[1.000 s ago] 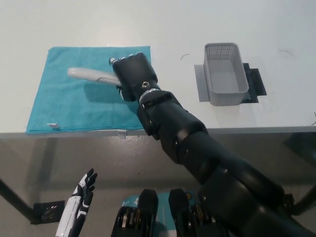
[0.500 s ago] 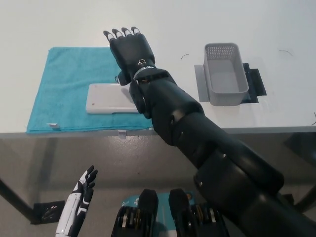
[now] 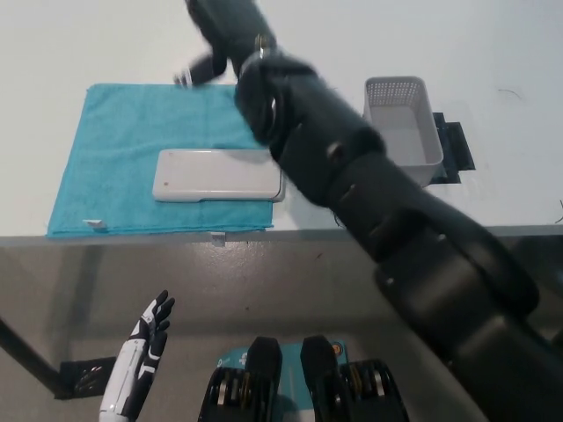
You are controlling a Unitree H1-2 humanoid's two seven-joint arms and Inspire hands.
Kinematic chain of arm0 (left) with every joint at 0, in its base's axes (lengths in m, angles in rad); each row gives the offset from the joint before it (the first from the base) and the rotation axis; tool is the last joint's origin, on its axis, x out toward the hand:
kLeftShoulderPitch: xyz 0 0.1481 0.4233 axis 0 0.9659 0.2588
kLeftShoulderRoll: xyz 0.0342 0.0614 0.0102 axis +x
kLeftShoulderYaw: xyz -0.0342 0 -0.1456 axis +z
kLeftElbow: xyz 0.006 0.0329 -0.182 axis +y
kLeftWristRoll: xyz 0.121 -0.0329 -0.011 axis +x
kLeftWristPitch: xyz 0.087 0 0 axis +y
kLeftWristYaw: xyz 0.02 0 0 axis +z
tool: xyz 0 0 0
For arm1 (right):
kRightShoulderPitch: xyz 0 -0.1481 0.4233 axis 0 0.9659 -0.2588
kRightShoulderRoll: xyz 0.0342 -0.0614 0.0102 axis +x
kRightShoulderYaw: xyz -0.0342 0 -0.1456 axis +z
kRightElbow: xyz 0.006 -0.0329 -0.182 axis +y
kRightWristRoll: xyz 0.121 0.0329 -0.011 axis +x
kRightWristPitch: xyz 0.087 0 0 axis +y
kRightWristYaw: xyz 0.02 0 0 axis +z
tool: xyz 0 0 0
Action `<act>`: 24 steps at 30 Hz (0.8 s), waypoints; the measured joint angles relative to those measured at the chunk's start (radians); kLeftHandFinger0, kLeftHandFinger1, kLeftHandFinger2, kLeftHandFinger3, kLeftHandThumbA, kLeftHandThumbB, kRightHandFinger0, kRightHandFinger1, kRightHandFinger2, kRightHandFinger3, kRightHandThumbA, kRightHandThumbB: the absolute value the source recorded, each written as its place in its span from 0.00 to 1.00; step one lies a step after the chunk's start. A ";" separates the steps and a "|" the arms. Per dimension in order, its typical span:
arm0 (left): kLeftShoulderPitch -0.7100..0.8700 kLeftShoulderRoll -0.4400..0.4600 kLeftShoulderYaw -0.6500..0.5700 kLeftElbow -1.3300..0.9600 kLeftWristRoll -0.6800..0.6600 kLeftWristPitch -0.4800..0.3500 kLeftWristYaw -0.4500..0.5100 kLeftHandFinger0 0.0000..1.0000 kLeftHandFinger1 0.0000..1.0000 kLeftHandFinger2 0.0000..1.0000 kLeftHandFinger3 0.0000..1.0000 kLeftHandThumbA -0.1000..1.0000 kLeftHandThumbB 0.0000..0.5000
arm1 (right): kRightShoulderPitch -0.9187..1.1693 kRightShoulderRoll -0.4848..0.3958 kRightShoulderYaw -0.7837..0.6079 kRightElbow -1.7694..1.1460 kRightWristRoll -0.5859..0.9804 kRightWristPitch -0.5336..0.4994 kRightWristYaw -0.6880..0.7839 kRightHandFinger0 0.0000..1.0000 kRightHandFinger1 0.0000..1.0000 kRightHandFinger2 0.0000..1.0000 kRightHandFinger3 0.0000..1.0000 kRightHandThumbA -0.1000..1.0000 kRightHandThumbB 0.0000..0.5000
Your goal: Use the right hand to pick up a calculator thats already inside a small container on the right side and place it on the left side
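The calculator (image 3: 217, 175) is seen lying flat, pale back uppermost, on the teal towel (image 3: 114, 149) at the left of the white table (image 3: 493, 44). It is well apart from the small grey container (image 3: 402, 127), which stands empty on the right over a dark mat (image 3: 456, 145). The placing is judged done.

The black right hand (image 3: 220, 31) is raised above the towel's far edge, clear of the calculator. It is blurred and partly cut off, so whether its fingers are spread or curled cannot be told. The white left hand (image 3: 141, 356) rests low at the lower left, its fingers apart and holding nothing.

The calculator is judged light, rigid and smooth-cased, probably slippery. If retaken, it is best gripped across its long edges near the middle.
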 measured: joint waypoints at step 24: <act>-0.018 -0.006 0.005 0.046 0.000 0.009 -0.003 1.00 1.00 1.00 1.00 1.00 0.04 | 0.699 -0.172 -0.036 -0.763 0.019 0.009 0.055 1.00 1.00 1.00 1.00 0.96 0.79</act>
